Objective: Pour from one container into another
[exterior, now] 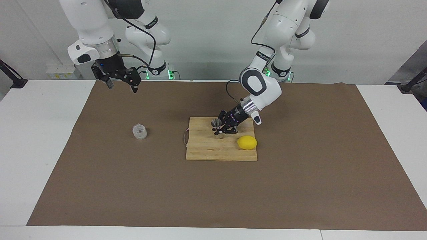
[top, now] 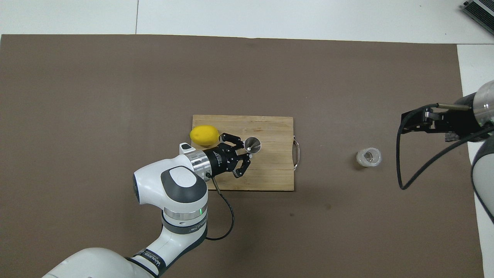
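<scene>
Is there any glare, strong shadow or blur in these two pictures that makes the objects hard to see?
Facing view: even soft light; the glass cup reads pale and low in contrast against the brown mat; the lemon casts only a faint shadow. Overhead view: the jigger, gripped by the left gripper, shows a bright glint in its bowl; nothing looks blurred.

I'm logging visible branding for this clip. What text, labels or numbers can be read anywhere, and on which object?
"FRANKA": partly readable white lettering on the black ring of the left arm in the overhead view.
Small white print on the black left gripper body: too small to read.
Steel hourglass jigger, clear faceted glass cup, yellow lemon, wooden cutting board: no text visible.
</scene>
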Controlling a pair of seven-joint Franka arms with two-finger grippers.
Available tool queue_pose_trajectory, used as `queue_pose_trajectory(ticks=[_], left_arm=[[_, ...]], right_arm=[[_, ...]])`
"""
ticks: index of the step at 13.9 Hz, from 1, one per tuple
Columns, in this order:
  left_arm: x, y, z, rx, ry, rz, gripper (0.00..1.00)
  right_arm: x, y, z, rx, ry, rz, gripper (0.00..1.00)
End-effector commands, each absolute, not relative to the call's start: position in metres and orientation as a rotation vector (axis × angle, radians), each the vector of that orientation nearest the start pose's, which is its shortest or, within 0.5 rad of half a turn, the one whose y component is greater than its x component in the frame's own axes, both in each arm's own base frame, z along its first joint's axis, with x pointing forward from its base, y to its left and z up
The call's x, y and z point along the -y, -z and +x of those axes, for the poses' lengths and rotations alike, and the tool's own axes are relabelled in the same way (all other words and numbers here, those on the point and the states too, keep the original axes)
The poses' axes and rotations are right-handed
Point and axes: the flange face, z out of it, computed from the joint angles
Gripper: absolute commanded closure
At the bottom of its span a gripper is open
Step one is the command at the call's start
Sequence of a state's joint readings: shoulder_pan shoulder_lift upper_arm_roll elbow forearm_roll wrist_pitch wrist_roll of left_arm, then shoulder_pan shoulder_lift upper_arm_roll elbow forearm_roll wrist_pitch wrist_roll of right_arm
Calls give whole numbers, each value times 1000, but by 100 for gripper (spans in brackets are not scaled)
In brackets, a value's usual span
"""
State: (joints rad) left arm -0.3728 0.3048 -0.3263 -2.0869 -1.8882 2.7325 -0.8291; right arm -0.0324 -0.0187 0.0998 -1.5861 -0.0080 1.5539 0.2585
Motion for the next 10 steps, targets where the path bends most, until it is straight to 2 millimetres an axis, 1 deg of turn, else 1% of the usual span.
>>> queue_pose_trajectory(ticks=[1,2,3,8,10], left_arm=[[348,-284,469,-1819,674,1273,100],[347,-284,470,-1816,668,1277,100],[347,-284,469,-1813,662,1283,91],[345,-281,469,-1817,647,1291,90],[349,-281,465,-1817,646,1302,89]], right_arm=[[-34,-626,539,-305,-31,-3143,0],[-34,-626,539,-305,-31,-3143,0],[-34,-626,539,-305,-31,-3143,0],[-34,-626,539,-305,-31,-3143,0],[-34,-626,539,-305,-31,-3143,0]])
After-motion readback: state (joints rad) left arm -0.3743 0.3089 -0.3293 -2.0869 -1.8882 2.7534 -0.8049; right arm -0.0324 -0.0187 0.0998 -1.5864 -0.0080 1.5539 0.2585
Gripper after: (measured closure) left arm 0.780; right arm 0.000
